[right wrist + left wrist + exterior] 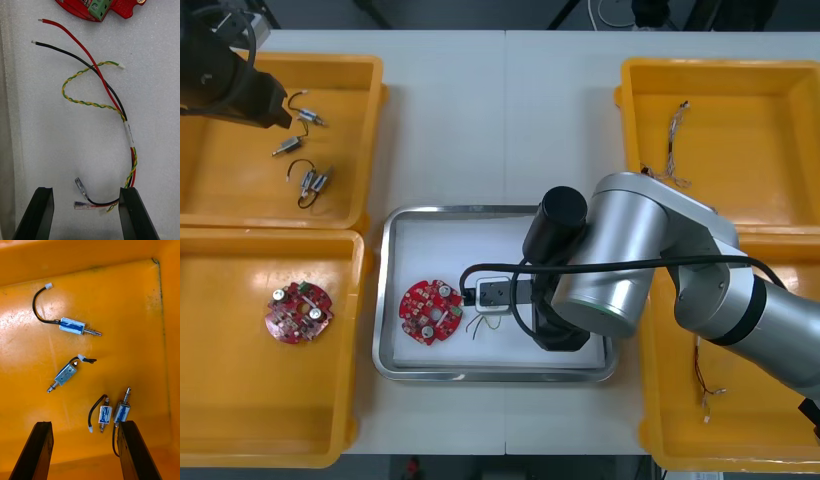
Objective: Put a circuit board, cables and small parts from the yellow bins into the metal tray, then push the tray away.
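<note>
Cables (129, 133) in metal tray (442, 248) under empty, spread right tool (86, 189) (left tool (85, 423) likewise, above yellow bin (123, 307))

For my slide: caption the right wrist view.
Open right tool over cables in the white tray, near the red circuit board.

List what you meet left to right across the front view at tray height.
near-left yellow bin, bin's circuit board, metal tray's left rim, tray's circuit board, cable, right gripper open above the tray, near-right yellow bin. Left gripper: open over far-left bin's small metal parts.

Red circuit board (430, 311) and cables (128, 135) (loosely curled) lie in tray (383, 300).
</note>
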Controlling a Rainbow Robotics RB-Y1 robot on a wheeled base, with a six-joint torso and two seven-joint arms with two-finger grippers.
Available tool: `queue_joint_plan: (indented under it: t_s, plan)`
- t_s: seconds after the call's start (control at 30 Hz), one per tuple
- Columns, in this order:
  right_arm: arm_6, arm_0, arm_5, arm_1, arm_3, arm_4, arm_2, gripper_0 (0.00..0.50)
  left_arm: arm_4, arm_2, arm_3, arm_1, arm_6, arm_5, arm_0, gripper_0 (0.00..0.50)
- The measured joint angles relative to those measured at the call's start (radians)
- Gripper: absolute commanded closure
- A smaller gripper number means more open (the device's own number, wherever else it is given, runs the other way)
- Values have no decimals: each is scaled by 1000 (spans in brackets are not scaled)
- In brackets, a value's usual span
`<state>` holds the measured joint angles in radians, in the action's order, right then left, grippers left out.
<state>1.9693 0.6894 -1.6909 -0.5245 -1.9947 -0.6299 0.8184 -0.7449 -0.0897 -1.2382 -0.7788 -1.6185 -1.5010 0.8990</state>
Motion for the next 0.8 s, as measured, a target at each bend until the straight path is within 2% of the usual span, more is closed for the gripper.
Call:
queue_joint_plan:
  t_s: [0.13,0.33,0.53,0.8]
  plan:
    - [0,-19,-75,3,-50,0,-71,0,3,-17,26,0,0,60,0,0]
    - [0,-55,-216,30,-109,3,-234,0,3,-112,97,0,0,203,2,0]
    - [-1,-79,-223,57,-183,65,-387,0,3,-146,169,8,0,289,2,0]
    - [-16,-135,-226,52,-321,154,-545,0,3,-153,248,32,0,382,2,0]
